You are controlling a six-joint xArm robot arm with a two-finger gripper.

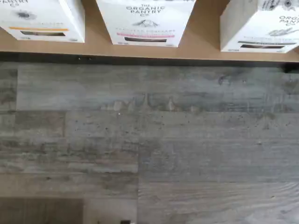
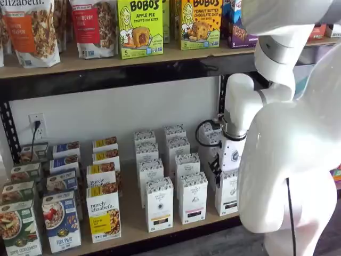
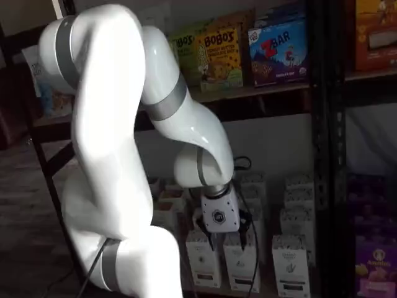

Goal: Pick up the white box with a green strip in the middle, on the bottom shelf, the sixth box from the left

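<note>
The white box [image 1: 259, 24] stands at the front of the bottom shelf [image 1: 201, 44], with a faint strip above a dark label band; the wrist view cuts off its top. In a shelf view the same box [image 2: 227, 193] is the right one of three front cartons, partly behind my arm. Its neighbours carry a pink strip [image 1: 145, 35] and an orange strip [image 1: 43, 29]. My gripper [image 3: 226, 239] hangs over the floor in front of the front cartons, fingers down with a gap between them, holding nothing. In a shelf view the gripper [image 2: 217, 173] is just left of and above the white box.
More white cartons [image 2: 150, 170] stand in rows behind. Colourful cereal boxes [image 2: 104, 213] fill the shelf's left part. Purple boxes [image 3: 375, 267] sit past a black upright [image 3: 325, 155]. The upper shelf [image 2: 160, 58] holds snack boxes. Grey plank floor [image 1: 149, 149] lies before the shelf.
</note>
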